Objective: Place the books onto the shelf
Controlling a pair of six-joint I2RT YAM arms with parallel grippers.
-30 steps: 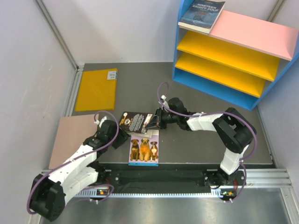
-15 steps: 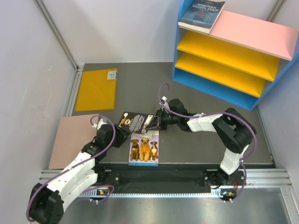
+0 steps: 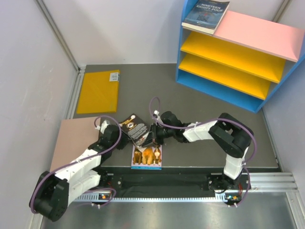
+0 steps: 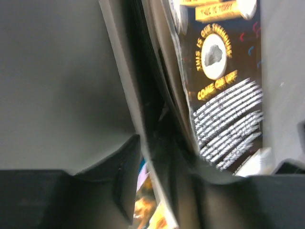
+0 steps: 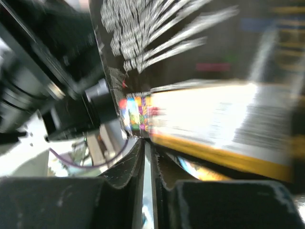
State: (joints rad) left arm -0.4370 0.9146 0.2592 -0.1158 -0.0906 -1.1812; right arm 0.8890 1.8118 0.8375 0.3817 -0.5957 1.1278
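Almost shut and empty, the right jaws press against one thin edge of the glossy black book, which tilts up off the grey surface at their 9 o'clock. The left jaws stand partly open, straddling its opposite, pale page edge. Flat beneath lies the thin dog book. The blue-sided shelf stands at 1 o'clock, with a navy book on its pink top.
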